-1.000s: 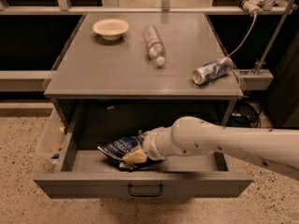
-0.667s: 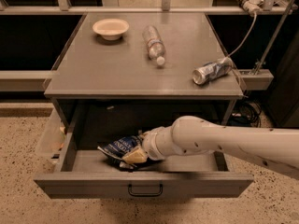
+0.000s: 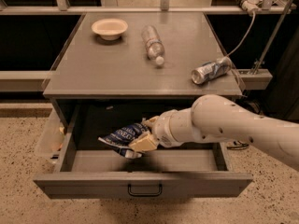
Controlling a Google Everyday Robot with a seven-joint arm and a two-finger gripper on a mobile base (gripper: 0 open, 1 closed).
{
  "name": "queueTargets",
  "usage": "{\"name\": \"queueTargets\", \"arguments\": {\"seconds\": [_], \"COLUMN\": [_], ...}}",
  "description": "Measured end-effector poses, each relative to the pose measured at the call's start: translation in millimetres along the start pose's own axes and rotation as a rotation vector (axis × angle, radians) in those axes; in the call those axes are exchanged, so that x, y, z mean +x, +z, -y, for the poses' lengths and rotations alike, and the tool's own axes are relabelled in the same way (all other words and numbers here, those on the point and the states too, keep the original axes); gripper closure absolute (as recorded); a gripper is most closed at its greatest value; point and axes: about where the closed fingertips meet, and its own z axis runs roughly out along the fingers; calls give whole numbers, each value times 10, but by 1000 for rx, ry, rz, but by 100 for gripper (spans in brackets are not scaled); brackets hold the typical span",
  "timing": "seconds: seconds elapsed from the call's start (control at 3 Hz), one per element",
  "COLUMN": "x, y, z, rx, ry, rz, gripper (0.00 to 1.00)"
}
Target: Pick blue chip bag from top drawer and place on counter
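The blue chip bag [image 3: 121, 138] is right there in front of you: dark blue, glossy, crumpled foil with white lettering across its face. You've got the gripper [image 3: 141, 133] clamped on its right end, one tan finger above the foil and one below, with the white arm [image 3: 219, 122] reaching in from the right. The bag hangs inside the opening of the top drawer [image 3: 140, 183], left of centre, over the drawer floor; you can't tell from here whether its lowest corner touches that floor. The drawer stands pulled well out, its black handle [image 3: 145, 189] centred on the front panel. Up on the counter [image 3: 103, 71] you see a pale bowl [image 3: 109, 28] at the back left, a clear bottle [image 3: 153, 43] lying on its side near the middle, and a crushed can [image 3: 211, 70] lying near the right edge. A translucent bin [image 3: 46, 136] sits beside the cabinet's left side, contents unclear
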Motion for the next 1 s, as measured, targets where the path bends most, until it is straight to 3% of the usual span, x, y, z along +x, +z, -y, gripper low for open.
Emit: {"name": "queueTargets", "arguments": {"seconds": [0.33,0.67,1.0], "x": [-271,-652,-729], "y": [-503,-1007,-999], "z": [71,182,222], "rx": [56,78,81], "ry": [-57,-138,-156], "rz": [18,68,63], "gripper": [100,100,100]}}
